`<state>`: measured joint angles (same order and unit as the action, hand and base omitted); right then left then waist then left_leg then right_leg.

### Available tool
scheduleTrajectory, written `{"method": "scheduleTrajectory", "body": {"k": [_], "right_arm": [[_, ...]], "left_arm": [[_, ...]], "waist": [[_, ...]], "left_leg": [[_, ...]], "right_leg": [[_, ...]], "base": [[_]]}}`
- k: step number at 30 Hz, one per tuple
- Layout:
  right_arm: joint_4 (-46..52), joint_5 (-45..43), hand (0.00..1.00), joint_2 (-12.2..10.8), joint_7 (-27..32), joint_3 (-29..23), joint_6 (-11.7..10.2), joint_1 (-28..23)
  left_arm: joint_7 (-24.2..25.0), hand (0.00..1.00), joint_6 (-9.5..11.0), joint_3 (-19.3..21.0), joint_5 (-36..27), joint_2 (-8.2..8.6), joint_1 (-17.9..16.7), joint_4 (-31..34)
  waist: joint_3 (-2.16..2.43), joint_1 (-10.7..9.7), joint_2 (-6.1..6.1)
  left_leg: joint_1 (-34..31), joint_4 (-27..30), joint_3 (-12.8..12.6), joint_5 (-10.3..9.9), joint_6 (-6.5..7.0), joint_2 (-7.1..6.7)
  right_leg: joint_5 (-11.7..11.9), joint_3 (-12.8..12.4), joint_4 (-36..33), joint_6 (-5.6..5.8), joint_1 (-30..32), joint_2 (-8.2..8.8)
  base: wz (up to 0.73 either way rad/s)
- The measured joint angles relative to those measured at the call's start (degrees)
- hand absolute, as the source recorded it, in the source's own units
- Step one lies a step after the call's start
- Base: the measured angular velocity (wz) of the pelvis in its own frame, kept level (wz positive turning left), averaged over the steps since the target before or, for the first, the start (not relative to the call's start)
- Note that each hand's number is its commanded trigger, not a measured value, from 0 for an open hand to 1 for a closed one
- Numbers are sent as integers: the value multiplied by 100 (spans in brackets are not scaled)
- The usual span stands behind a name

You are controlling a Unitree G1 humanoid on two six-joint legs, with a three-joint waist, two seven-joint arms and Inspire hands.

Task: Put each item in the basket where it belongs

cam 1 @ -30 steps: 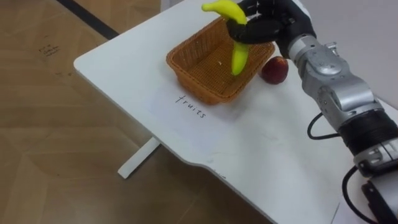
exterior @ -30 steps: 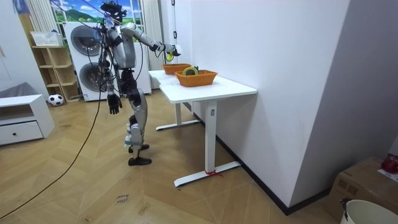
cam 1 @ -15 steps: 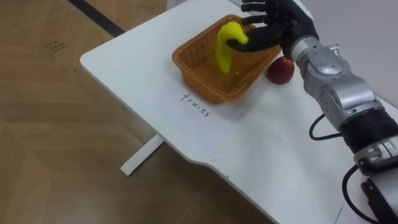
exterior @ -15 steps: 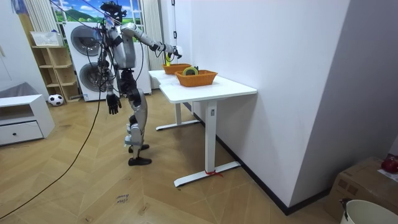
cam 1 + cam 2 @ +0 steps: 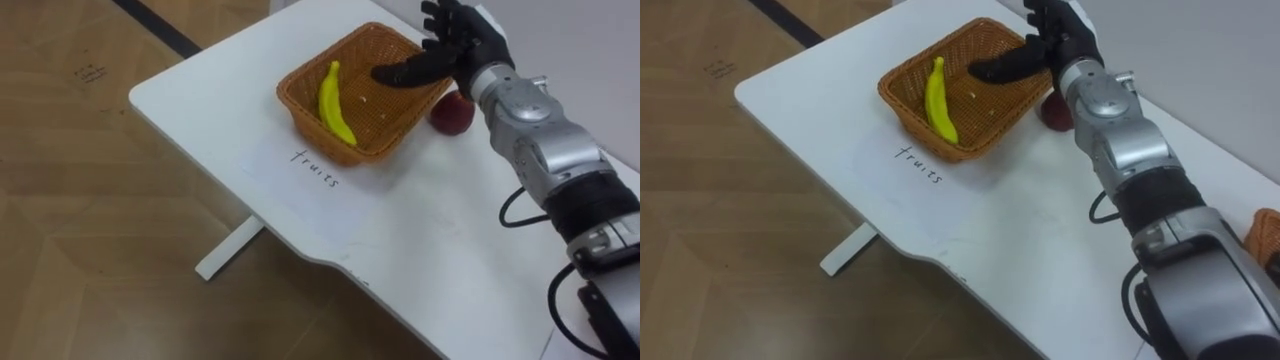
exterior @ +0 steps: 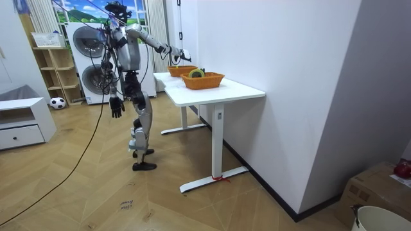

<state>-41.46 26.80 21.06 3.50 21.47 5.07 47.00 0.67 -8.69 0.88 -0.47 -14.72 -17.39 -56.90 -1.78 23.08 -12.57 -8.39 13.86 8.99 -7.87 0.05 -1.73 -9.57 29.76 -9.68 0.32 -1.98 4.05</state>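
Banana (image 5: 334, 103) lies flat in the fruit basket (image 5: 365, 152) near the table's (image 5: 420, 240) left edge, correctly sorted. We find the right hand (image 5: 455, 50) spread empty above the basket's far rim; apple (image 5: 452, 113) waits just outside. Left hand (image 6: 116, 106) hangs idle.

The basket (image 5: 310, 130) sits toward the bench's (image 5: 400, 240) far left corner; the banana (image 5: 334, 103) lies inside it, along its left side; the apple (image 5: 452, 113) rests on the bench just right of the basket; the right hand (image 5: 455, 45) hangs over the basket's right rim, fingers (image 5: 438, 22) spread; a written label (image 5: 312, 168) lies before the basket; a second basket (image 6: 203, 80) stands farther right; washing machines (image 6: 87, 64) stand behind the robot.
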Motion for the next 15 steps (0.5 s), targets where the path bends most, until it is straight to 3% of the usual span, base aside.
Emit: {"method": "scheduleTrajectory", "body": {"k": [15], "right_arm": [[0,-2,0,0,-61,0,0,0]], "left_arm": [[6,0,1,-17,0,3,3,-3]], "waist": [[-21,-6,4]], "left_leg": [[-32,-20,-27,-1,0,6]], "right_leg": [[0,-27,-3,0,59,2]], "base": [[0]]}}
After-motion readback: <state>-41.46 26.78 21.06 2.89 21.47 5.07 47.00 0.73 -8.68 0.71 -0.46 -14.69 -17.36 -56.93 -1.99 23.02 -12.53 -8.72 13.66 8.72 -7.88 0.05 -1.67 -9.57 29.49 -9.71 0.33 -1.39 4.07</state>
